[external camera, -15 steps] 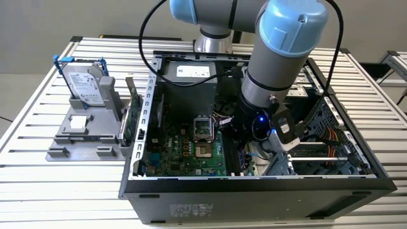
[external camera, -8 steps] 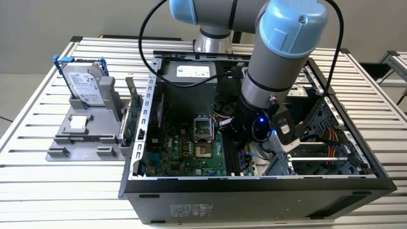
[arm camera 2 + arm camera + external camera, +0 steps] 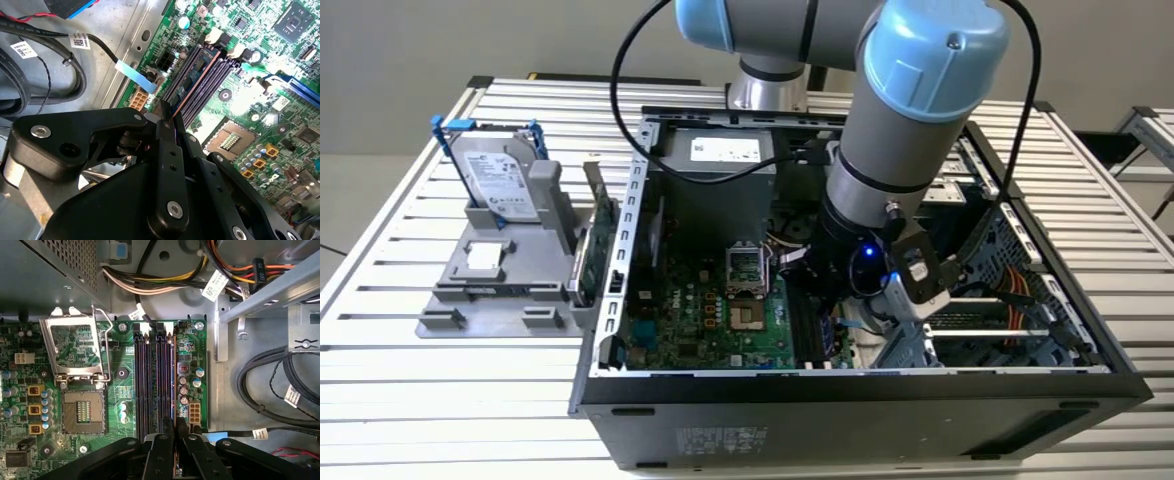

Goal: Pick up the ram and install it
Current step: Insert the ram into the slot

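The gripper (image 3: 167,117) is low inside the open computer case (image 3: 854,400), just over the memory slots (image 3: 155,385) of the motherboard (image 3: 707,310). In both wrist views its 2 black fingers (image 3: 162,440) stand close together, clamped on the thin edge of the ram (image 3: 192,87). In the second wrist view the ram is a slim dark board with a copper-coloured edge. It runs away from the fingertips along one of the slots, beside the white latch (image 3: 216,34) at the far end. In the first wrist view the stick is seen edge-on (image 3: 173,385), in line with the outer slot of the 4, next to the capacitors (image 3: 184,390).

So the pick-up is done and the step in hand is the installing. I judge that the stick is already in or just on its slot, but I cannot tell if it is pressed fully down, because the latches are not clear.

The next move calls for a straight push down along the slot, with the board kept upright and its notch matched to the key of the slot. A tilted push could bend the stick or miss the slot. The black cables (image 3: 270,385) lie beside the board, apart from the gripper, and the empty processor socket (image 3: 82,412) is on the other side.

In the exterior view the hard drive (image 3: 500,175) stands in the grey holder (image 3: 494,290) outside the case.
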You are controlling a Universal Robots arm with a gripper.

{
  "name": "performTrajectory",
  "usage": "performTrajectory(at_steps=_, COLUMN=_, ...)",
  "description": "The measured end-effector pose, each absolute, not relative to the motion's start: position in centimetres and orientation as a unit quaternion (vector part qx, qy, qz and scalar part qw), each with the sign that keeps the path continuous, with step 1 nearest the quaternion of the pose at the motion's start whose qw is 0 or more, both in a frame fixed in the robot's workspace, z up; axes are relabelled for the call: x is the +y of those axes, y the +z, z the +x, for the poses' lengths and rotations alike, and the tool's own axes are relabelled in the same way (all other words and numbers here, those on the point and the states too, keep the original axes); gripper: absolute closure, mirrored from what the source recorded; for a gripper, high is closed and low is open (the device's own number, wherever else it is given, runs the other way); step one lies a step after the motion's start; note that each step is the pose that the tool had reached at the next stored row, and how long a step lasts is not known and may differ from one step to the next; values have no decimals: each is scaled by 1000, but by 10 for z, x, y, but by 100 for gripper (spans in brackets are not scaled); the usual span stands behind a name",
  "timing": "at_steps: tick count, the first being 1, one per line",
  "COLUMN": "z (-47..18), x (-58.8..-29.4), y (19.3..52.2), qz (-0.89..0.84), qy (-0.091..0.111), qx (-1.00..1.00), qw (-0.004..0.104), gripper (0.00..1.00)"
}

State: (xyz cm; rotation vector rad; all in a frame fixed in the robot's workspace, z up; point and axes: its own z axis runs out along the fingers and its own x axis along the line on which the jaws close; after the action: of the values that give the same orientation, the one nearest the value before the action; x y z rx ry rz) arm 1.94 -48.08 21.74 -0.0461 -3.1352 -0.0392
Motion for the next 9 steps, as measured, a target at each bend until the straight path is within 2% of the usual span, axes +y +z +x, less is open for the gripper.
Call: performTrajectory(at_steps=9, z=19, x=-481, y=217, qz=-8, qy=-13, qx=-1000, qw=3, gripper=100)
